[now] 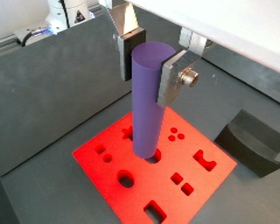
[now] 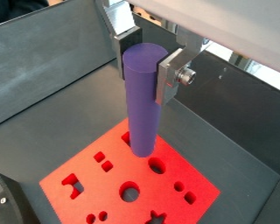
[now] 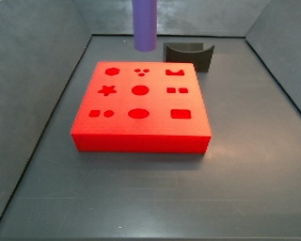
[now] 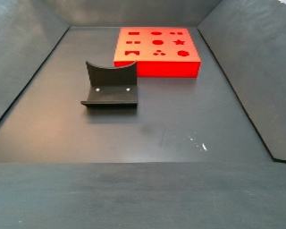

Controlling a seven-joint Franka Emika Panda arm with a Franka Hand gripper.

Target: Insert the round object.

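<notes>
The gripper (image 1: 150, 63) pinches the round object (image 1: 149, 101) upright, long axis vertical, hanging directly above the red block (image 1: 154, 171).

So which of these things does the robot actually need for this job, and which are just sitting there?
Needed:
- purple rod, gripped upright in the hand
- red block with shaped holes, below the rod

Just sitting there:
- dark grey notched block, on the floor beside the red block

Dark fixture (image 4: 110, 86) beside the red block (image 3: 140, 104)
</notes>
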